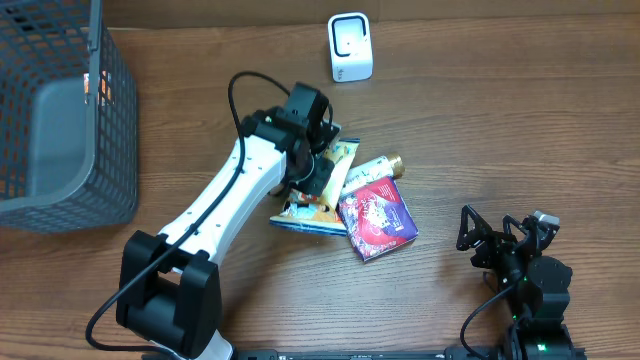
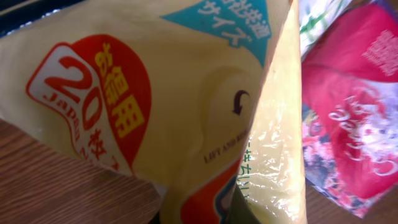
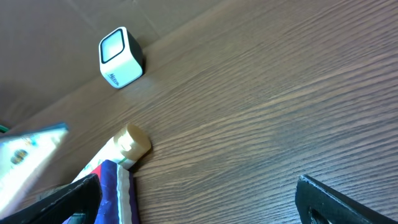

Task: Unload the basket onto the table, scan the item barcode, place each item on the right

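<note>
A yellow packet (image 1: pixel 342 153) hangs from the left gripper above the middle of the desk (image 1: pixel 500 110), by a small huddle of goods. It appears to be the item meant for scanning. It is a soft, glossy plastic pouch, creased, with a red badge, a blue corner, Japanese print and a round peel tab marked with an arrow. The left wrist camera is so close that the pouch fills most of its view.

The left fingers (image 1: pixel 322 176) are at the packet, at the end of the white left arm (image 1: pixel 220 200), which slants in from the near edge. They are pinched on the pouch. They are probably lifting it clear of its neighbours to turn its barcode outward. No barcode shows on the visible face.

Just beside the pouch, on its right, a red packet (image 1: pixel 378 218) lies flat, shiny, with script lettering. A tube (image 1: pixel 378 167) with a gold cap lies against the red packet.

The scanner (image 1: pixel 350 47), a small white rounded box with a pale window, stands well apart at the far side. A grey mesh basket (image 1: pixel 110 100) sits at the far left.

The right fingers (image 3: pixel 348 202) are spread wide, holding nothing, low at the near right corner. They are likely parked out of the way. The desk is brown with a wood grain.
</note>
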You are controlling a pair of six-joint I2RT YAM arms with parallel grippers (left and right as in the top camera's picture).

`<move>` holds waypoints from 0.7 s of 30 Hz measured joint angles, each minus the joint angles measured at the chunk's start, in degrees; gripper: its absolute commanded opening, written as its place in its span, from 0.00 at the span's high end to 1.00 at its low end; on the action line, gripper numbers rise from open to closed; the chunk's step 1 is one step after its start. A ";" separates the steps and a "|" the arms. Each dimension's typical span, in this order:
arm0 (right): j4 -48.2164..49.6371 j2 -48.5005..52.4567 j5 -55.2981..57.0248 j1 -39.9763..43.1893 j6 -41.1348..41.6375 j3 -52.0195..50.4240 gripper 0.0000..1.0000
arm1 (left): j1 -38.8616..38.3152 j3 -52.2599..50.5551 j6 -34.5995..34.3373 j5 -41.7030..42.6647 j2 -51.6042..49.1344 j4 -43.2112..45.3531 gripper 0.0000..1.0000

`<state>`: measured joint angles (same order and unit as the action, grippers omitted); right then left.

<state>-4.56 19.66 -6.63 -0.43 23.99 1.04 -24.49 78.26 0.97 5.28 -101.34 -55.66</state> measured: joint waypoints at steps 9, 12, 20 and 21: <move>-0.07 0.02 0.00 0.00 0.04 0.00 0.00 | 0.22 13.07 -2.56 -6.36 0.00 -11.37 0.00; -0.02 0.17 -0.02 0.00 -0.02 0.00 0.00 | 0.79 31.93 -3.67 -10.05 0.04 -17.38 0.00; -0.02 0.17 -0.04 0.00 0.04 0.00 0.00 | 19.37 70.79 -14.03 -20.17 4.22 -23.10 0.00; 0.00 0.17 -0.02 0.00 0.00 0.00 0.00 | 22.36 71.78 -15.41 -20.70 4.66 -23.28 0.00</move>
<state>-4.56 19.84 -6.66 -0.43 23.99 1.04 -2.13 150.04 -14.44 -15.42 -96.68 -78.94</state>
